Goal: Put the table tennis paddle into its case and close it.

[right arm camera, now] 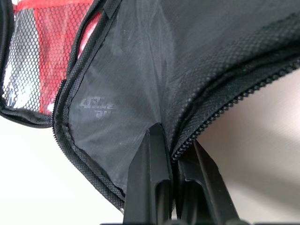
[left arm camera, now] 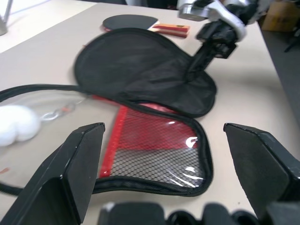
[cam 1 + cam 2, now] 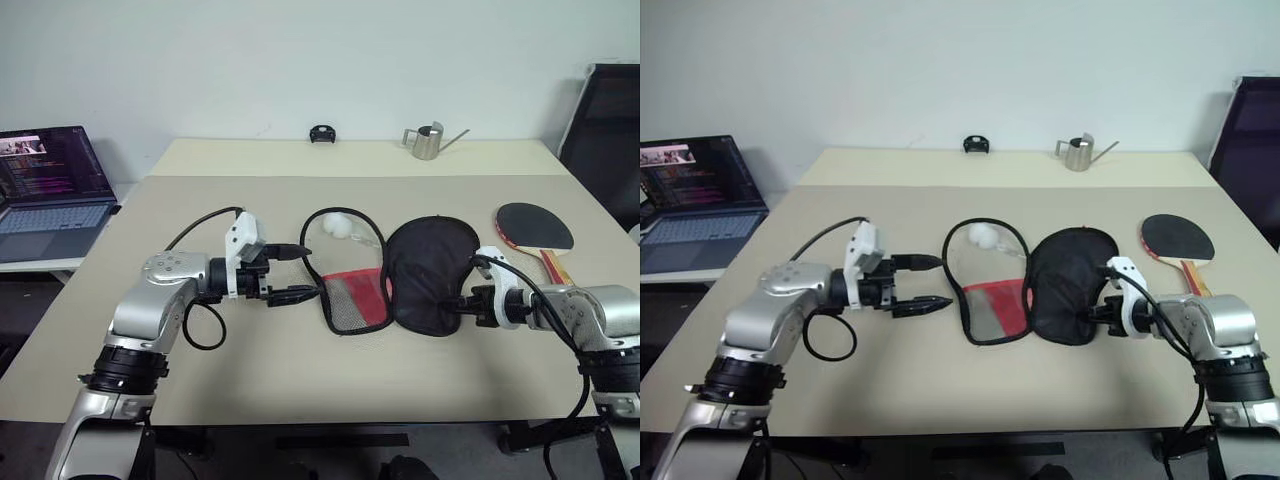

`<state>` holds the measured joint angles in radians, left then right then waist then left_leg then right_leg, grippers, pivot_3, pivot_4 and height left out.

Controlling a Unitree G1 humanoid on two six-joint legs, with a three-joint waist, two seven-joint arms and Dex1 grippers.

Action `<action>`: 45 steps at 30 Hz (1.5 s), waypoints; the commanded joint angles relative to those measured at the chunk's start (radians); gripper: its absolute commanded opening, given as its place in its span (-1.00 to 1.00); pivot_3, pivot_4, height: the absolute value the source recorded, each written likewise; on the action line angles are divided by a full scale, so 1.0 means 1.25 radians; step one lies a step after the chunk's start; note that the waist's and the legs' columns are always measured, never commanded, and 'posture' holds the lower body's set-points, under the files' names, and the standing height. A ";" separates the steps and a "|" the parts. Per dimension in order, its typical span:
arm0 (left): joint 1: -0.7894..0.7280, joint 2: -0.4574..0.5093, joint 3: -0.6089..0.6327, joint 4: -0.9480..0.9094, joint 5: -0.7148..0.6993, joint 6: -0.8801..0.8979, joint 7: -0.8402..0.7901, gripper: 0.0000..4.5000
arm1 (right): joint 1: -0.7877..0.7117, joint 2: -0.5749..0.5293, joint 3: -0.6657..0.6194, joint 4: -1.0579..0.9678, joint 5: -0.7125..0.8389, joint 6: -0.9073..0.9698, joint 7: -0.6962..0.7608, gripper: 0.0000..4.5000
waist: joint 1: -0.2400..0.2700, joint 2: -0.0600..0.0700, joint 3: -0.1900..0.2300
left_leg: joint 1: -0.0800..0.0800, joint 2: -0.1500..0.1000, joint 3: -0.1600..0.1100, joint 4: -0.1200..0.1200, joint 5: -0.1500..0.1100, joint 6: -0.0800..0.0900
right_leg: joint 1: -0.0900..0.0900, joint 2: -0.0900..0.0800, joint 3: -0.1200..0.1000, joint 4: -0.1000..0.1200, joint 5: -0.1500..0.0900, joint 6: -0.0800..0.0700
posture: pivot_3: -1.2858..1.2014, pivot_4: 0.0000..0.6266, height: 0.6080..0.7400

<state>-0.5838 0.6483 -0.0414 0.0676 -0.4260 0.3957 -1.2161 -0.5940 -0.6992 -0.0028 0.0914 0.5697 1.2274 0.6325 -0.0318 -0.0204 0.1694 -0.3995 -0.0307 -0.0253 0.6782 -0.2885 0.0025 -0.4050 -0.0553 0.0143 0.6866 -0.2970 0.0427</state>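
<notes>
The case (image 3: 432,262) lies opened flat in the middle of the table. Its black fabric flap is on the right, and its red mesh half (image 3: 355,298) with the clear panel and white ball (image 3: 338,228) is on the left. My right gripper (image 1: 171,140) is shut on the flap's zipper rim at its near right edge. My left gripper (image 3: 305,272) is open, pointing right, just left of the mesh half's rim and apart from it. The table tennis paddle (image 3: 535,228) lies black face up at the far right, with its handle toward the front.
A laptop (image 3: 50,195) is open on a side table at the left. A metal watering can (image 3: 428,141) and a small black object (image 3: 321,134) stand at the back edge. A black chair (image 3: 610,130) is at the right.
</notes>
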 commanded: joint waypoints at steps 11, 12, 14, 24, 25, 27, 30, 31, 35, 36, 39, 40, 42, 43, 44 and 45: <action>-0.022 -0.010 -0.003 -0.025 -0.004 -0.011 -0.009 0.98 | -0.150 -0.044 0.119 0.238 -0.149 -0.170 0.172 -0.98 | 0.000 0.000 0.000 | 0.000 0.000 0.000 0.001 0.000 0.000 | 0.000 0.000 0.000 0.001 0.000 0.000 | 0.03 -0.52 1.00; -0.022 -0.010 -0.003 -0.025 -0.003 -0.011 -0.008 0.98 | -0.158 -0.044 0.126 0.253 -0.159 -0.179 0.182 -0.98 | 0.000 0.000 0.000 | 0.000 0.000 0.000 0.001 0.000 0.000 | 0.000 0.000 0.000 0.001 0.000 0.000 | 0.03 -0.52 1.00; -0.017 -0.010 -0.001 -0.029 -0.004 -0.013 -0.007 0.98 | -0.170 -0.041 0.138 0.279 -0.178 -0.197 0.198 -0.98 | 0.000 0.000 0.000 | 0.000 0.000 0.000 0.001 0.000 0.000 | 0.000 0.000 0.000 0.001 0.000 0.000 | 0.03 -0.52 1.00; -0.001 -0.011 0.000 -0.041 -0.004 -0.016 0.003 0.98 | -0.238 -0.021 0.140 0.411 -0.261 -0.293 0.221 -0.79 | 0.001 0.000 0.000 | 0.000 0.000 0.000 0.001 0.000 0.000 | 0.000 0.000 0.000 0.001 0.000 0.000 | 0.03 -0.52 1.00; 0.000 -0.011 -0.001 -0.041 -0.004 -0.017 0.004 0.98 | -0.242 -0.021 0.139 0.418 -0.266 -0.297 0.224 -0.70 | 0.001 0.000 0.000 | 0.000 0.000 0.000 0.001 0.000 0.000 | 0.000 0.000 0.000 0.001 0.000 0.000 | 0.03 -0.52 1.00; 0.000 -0.012 -0.002 -0.040 -0.003 -0.017 0.005 0.98 | -0.246 -0.022 0.137 0.429 -0.279 -0.307 0.221 -0.39 | 0.001 0.000 0.000 | 0.000 0.000 0.000 0.001 0.000 0.000 | 0.000 0.000 0.000 0.001 0.000 0.000 | 0.03 -0.52 1.00; -0.002 -0.014 -0.004 -0.038 -0.003 -0.018 0.004 0.98 | -0.254 -0.024 0.112 0.446 -0.284 -0.317 0.205 -0.09 | 0.001 0.000 0.000 | 0.000 0.000 0.000 0.001 0.000 0.000 | 0.000 0.000 0.000 0.001 0.000 0.000 | 0.03 -0.52 1.00; -0.002 -0.014 -0.005 -0.038 -0.003 -0.018 0.004 0.98 | -0.257 -0.024 0.103 0.449 -0.283 -0.315 0.202 -0.09 | 0.001 0.000 0.000 | 0.000 0.000 0.000 0.001 0.000 0.000 | 0.000 0.000 0.000 0.001 0.000 0.000 | 0.03 -0.52 1.00; -0.004 -0.015 -0.005 -0.039 -0.005 -0.017 0.002 0.98 | -0.265 -0.051 0.048 0.443 -0.276 -0.312 0.183 -0.09 | 0.001 0.000 0.000 | 0.000 0.000 0.000 0.001 0.000 0.000 | 0.000 0.000 0.000 0.001 0.000 0.000 | 0.03 -0.52 1.00; -0.004 -0.016 -0.005 -0.039 -0.005 -0.017 0.002 0.98 | -0.265 -0.057 0.038 0.440 -0.274 -0.309 0.180 -0.09 | 0.001 0.000 0.000 | 0.000 0.000 0.000 0.001 0.000 0.000 | -0.001 0.000 0.000 0.001 0.000 0.000 | 0.03 -0.52 1.00; -0.007 -0.019 -0.004 -0.037 -0.007 -0.016 0.004 0.98 | -0.250 -0.081 -0.007 0.414 -0.258 -0.280 0.177 -0.09 | 0.001 0.000 0.000 | 0.000 0.000 0.000 0.001 0.000 0.000 | -0.001 0.000 0.000 0.001 0.000 0.000 | 0.03 -0.52 1.00; -0.008 -0.022 -0.004 -0.037 -0.008 -0.016 0.005 0.98 | -0.238 -0.089 -0.023 0.396 -0.251 -0.269 0.176 -0.09 | 0.001 0.000 0.000 | 0.000 0.000 0.000 0.001 0.000 0.000 | -0.001 0.000 0.000 0.001 0.000 0.000 | 0.03 -0.52 1.00; -0.009 -0.027 -0.005 -0.037 -0.008 -0.016 0.007 0.98 | -0.216 -0.093 -0.052 0.362 -0.235 -0.250 0.169 -0.09 | 0.001 0.000 0.000 | 0.000 0.000 0.000 0.001 0.000 0.000 | -0.001 0.000 0.000 0.001 0.000 0.000 | 0.03 -0.52 1.00; -0.009 -0.031 -0.005 -0.038 -0.009 -0.015 0.010 0.98 | -0.199 -0.092 -0.072 0.335 -0.222 -0.239 0.164 -0.09 | 0.001 0.000 0.000 | 0.000 0.000 0.000 0.001 0.000 0.000 | -0.001 0.000 0.000 0.001 0.000 0.000 | 0.03 -0.52 1.00; -0.009 -0.033 -0.005 -0.039 -0.009 -0.015 0.011 0.98 | -0.186 -0.091 -0.086 0.314 -0.212 -0.230 0.160 -0.09 | 0.001 0.000 0.000 | 0.000 0.000 0.000 0.001 0.000 0.000 | 0.000 0.000 0.000 0.001 0.000 0.000 | 0.03 -0.52 1.00; -0.010 -0.037 -0.005 -0.040 -0.010 -0.012 0.014 0.98 | -0.164 -0.086 -0.111 0.277 -0.200 -0.226 0.147 -0.01 | 0.001 0.000 0.000 | 0.000 0.000 0.000 0.001 0.000 0.000 | 0.000 0.000 0.000 0.001 0.000 0.000 | 0.03 -0.52 1.00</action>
<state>-0.5809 0.6026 -0.0561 0.0492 -0.4254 0.3854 -1.2078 -0.8179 -0.8018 -0.0831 0.5158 0.2844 0.9303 0.8334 -0.0308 -0.0202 0.1695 -0.3997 -0.0304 -0.0249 0.6792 -0.2884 0.0022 -0.4055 -0.0554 0.0149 0.6883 -0.2968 0.0425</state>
